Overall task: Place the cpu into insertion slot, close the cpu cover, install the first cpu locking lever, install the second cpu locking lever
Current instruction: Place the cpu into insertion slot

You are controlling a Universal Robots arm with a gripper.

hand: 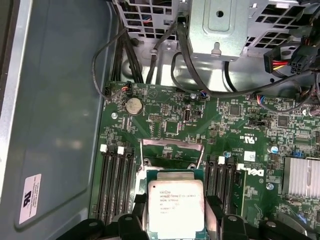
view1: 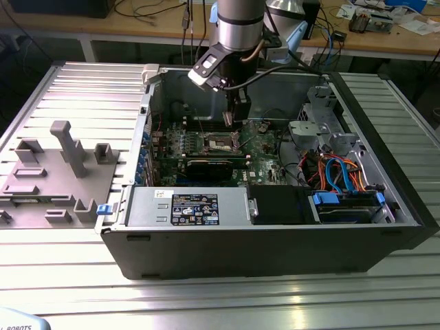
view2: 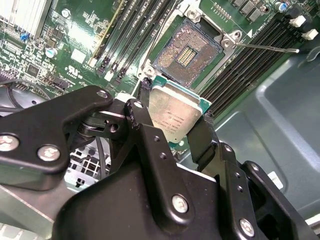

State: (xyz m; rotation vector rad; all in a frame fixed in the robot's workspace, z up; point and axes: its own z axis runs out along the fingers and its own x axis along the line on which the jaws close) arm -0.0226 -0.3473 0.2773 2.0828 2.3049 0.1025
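gripper [view1: 237,126]: upper centre of the exterior view, down inside the open computer case [view1: 385,234]; clamped on the cpu [view2: 176,114]
cpu: pinched at its edges between the black fingers [view2: 201,135]; held off the green board [hand: 225,125]
insertion slot [view2: 188,49]: uncovered, contacts showing; cpu close to it, not seated

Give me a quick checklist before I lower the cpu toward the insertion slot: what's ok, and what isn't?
1. Grip: ok. The tool is shut on the cpu, with fingers on two opposite edges.
2. The insertion slot uncovered: ok, its contacts are exposed.
3. The locking lever swung away from the slot: ok.
4. The cpu centred over the slot: cannot tell from these angles.
5. The cpu's corner orientation matched to the slot: cannot tell.
6. The cpu level with the board: cannot tell.
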